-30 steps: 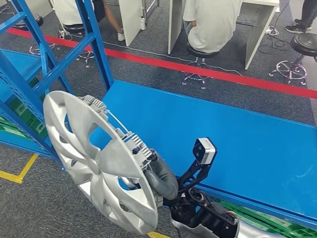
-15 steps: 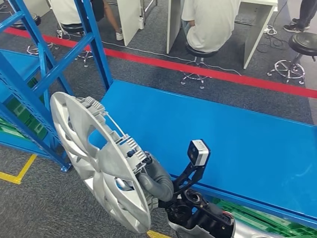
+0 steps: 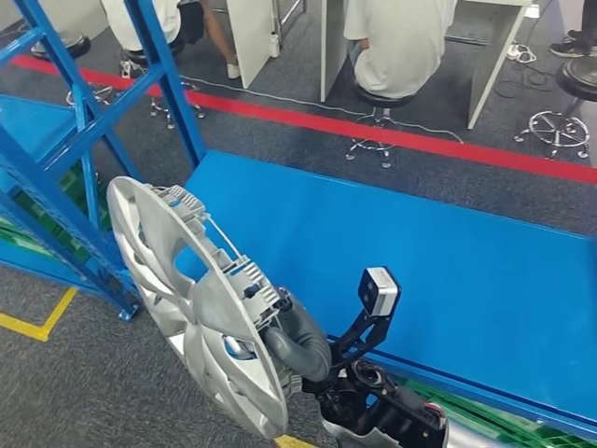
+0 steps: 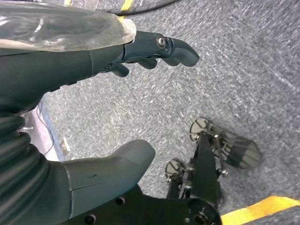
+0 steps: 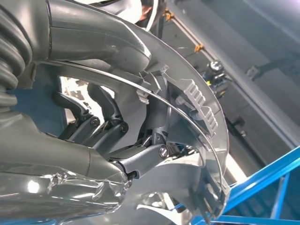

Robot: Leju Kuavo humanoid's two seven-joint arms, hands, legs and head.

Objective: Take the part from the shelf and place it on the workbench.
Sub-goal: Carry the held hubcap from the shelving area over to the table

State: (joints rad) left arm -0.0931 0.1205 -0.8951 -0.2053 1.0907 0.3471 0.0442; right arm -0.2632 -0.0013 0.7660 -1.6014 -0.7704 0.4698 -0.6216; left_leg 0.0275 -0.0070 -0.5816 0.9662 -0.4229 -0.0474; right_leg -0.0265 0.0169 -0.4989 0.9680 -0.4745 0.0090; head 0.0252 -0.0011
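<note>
Hubcap (image 3: 190, 299) in my right hand (image 3: 299, 341), gripped at its rim, thumb on the inner side and fingers (image 5: 106, 122) threaded through the back of it in the right wrist view. It hangs out over the grey carpet (image 3: 84, 392), just off the near edge of the blue shelf, with the blue shelf frame (image 3: 77, 149) right behind its far edge. Not on the bench yet, so I judge this as the carry-across step.

My left hand (image 4: 106, 112) hangs by my side, fingers apart, nothing in it.

To do this well, I'd swing the disc clear of the shelf upright first; it looks close enough to catch. Then bring it over the workbench and tip it flat before letting go, since it's tilted steeply on edge now and would roll or clatter if dropped that way. One-sided hold on a wide disc, so slow and steady seems wise.

As for the piece: silver-grey, round, swept spokes with openings between them, a ring of ribbed clips and a thin wire hoop (image 5: 183, 117) round the back. Looks light, thin plastic, a bit springy I'd guess.
</note>
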